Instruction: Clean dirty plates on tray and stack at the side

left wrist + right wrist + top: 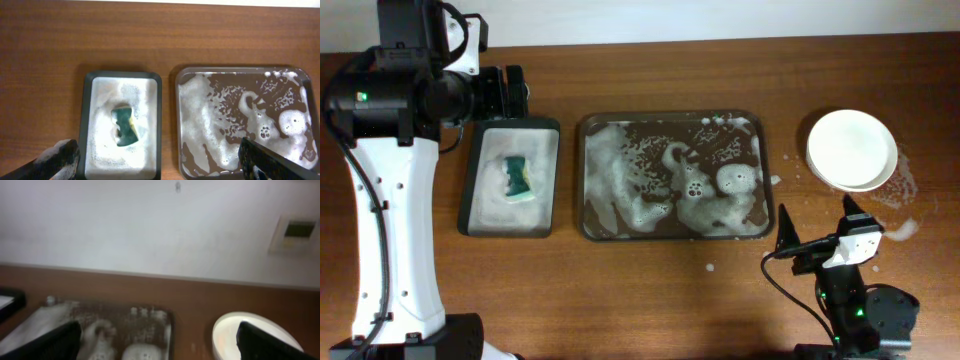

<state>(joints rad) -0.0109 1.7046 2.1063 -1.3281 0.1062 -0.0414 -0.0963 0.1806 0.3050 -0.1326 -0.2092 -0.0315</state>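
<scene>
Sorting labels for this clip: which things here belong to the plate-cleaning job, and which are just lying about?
Job: stacked plates, big foamy tray, sponge, small tray holding it.
Lying about: foam spills on the table, wall fitting.

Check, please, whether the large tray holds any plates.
No plates: only foam covers the tray; the plates sit stacked beside it.

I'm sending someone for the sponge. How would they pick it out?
On the wooden table lie two dark trays. Left of the large foamy tray sits a narrower tray; the sponge lies in its suds, the only green thing there.
</scene>
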